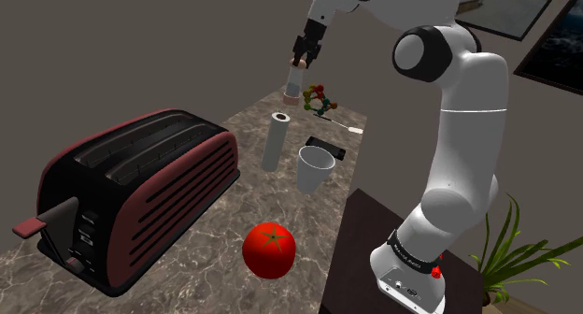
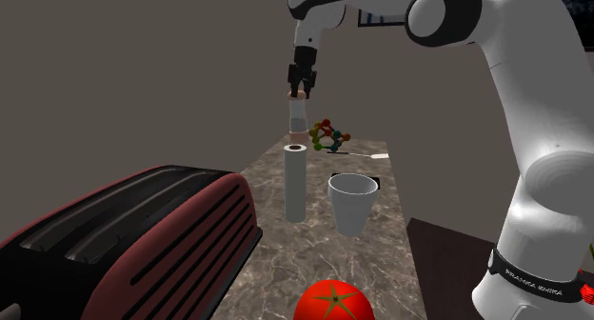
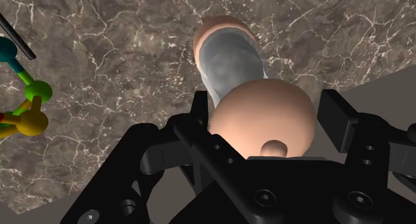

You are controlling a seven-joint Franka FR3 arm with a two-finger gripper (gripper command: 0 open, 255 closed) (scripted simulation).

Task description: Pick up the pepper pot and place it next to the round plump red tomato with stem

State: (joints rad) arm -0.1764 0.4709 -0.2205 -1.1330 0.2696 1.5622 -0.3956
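Note:
The pepper pot (image 1: 292,83) is a slim grey-white pot with a pinkish rounded cap. It stands upright near the counter's far end. My black gripper (image 1: 305,56) comes down on it from above and is still open around the cap. In the wrist view the cap (image 3: 263,116) sits between the two fingers (image 3: 200,119), with the grey body (image 3: 230,59) pointing down at the marble. Whether its base touches the counter I cannot tell. The red tomato (image 1: 269,249) with a green stem lies at the counter's near end, far from the gripper (image 2: 301,80).
A large dark red toaster (image 1: 131,195) fills the shoulder view's left. Between pot and tomato stand a tall pale cylinder (image 1: 277,139) and a white cup (image 1: 315,167). A coloured ball-and-stick toy (image 1: 318,101), a flat black item (image 1: 327,149) and a white utensil (image 1: 342,126) lie nearby.

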